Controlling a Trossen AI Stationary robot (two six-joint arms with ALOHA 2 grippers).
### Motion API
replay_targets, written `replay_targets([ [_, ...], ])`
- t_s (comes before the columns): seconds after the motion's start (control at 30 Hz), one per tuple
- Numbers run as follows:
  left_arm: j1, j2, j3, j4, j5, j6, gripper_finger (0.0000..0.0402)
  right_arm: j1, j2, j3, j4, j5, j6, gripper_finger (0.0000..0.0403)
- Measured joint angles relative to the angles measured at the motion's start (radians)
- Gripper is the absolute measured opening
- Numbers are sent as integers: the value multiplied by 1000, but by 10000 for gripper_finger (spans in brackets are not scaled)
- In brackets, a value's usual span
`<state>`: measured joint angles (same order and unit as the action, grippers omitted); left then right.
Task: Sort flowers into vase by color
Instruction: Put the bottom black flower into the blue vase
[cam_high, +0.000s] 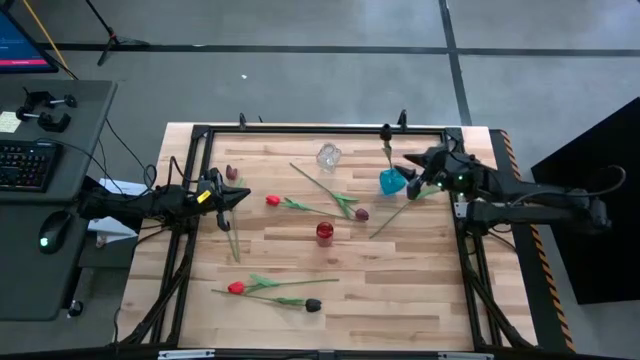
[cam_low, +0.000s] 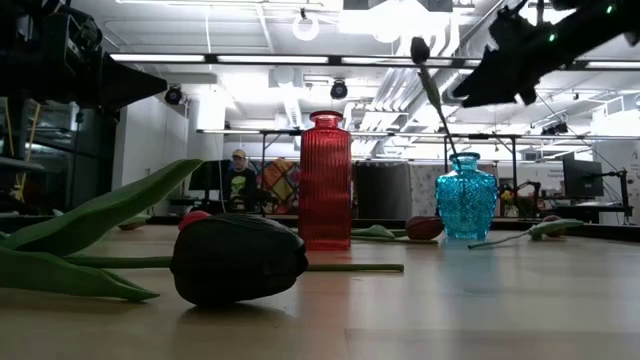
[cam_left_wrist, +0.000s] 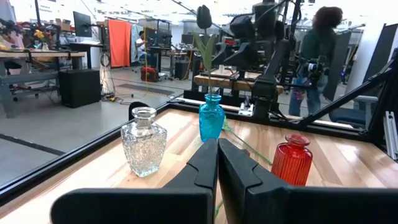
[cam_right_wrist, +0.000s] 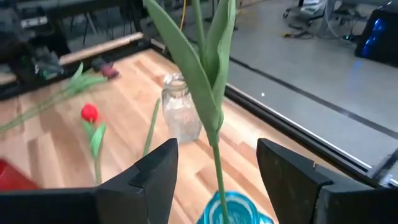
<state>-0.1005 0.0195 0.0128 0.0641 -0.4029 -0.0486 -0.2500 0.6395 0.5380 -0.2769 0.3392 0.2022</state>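
A near-black tulip (cam_low: 420, 48) stands upright in the blue vase (cam_high: 391, 182), its stem (cam_right_wrist: 217, 168) running down into the vase mouth. My right gripper (cam_right_wrist: 214, 158) is open, with a finger on either side of that stem and touching neither side. My left gripper (cam_left_wrist: 217, 146) is shut and hovers over the table's left part (cam_high: 244, 198), above a dark tulip (cam_high: 232, 172) lying on the wood. The red vase (cam_high: 324, 232) and the clear vase (cam_high: 329, 156) stand mid-table. More tulips lie flat: red (cam_high: 272, 200), maroon (cam_high: 362, 213), red (cam_high: 236, 287), near-black (cam_high: 313, 305).
A loose green stem (cam_high: 400, 210) lies slanting just near of the blue vase. A black frame rail (cam_high: 320, 128) runs around the table. A desk with keyboard (cam_high: 25, 165) stands off the left edge. People are in the room beyond (cam_left_wrist: 320, 43).
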Motion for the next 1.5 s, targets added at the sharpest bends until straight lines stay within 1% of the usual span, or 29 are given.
replay_targets([
  [0.1,0,0,0,0,0,0,0,11,-8,79,-120,-38,1,209],
  [0.17,0,0,0,0,0,0,0,20,-6,122,-174,-85,10,209],
  [0.27,0,0,0,0,0,0,0,38,-5,149,-180,-180,64,209],
  [0.47,0,0,0,0,0,0,0,107,16,136,-151,-448,286,209],
  [0.53,0,0,0,0,0,0,0,147,42,135,-135,-499,377,209],
  [0.6,0,0,0,0,0,0,0,194,71,135,-91,-513,469,209],
  [0.7,0,0,0,0,0,0,0,269,127,135,48,-507,585,209],
  [0.77,0,0,0,1,0,0,0,318,171,135,177,-475,647,209],
  [0.87,0,0,0,2,1,-7,0,384,249,135,385,-362,717,209],
  [0.9,0,0,0,3,5,-31,0,402,278,135,463,-316,731,209],
  [0.97,0,0,0,35,42,-153,0,434,331,135,603,-230,752,209],
  [1.03,0,0,0,109,78,-326,0,459,383,135,745,-157,768,209],
  [1.1,0,0,0,204,98,-512,0,481,431,140,835,-99,779,209],
  [1.17,0,0,0,300,102,-626,0,500,471,171,850,-59,788,209],
  [1.27,0,0,0,393,113,-690,0,518,526,235,822,-47,767,209],
  [1.37,0,2,1,473,157,-740,0,531,579,306,755,-49,739,209],
  [1.4,0,16,13,471,182,-761,0,534,594,330,729,-53,727,209],
  [1.43,-1,40,39,435,216,-784,1,538,606,353,700,-60,711,209],
  [1.5,-12,100,114,283,306,-805,6,545,628,402,631,-71,684,209],
])
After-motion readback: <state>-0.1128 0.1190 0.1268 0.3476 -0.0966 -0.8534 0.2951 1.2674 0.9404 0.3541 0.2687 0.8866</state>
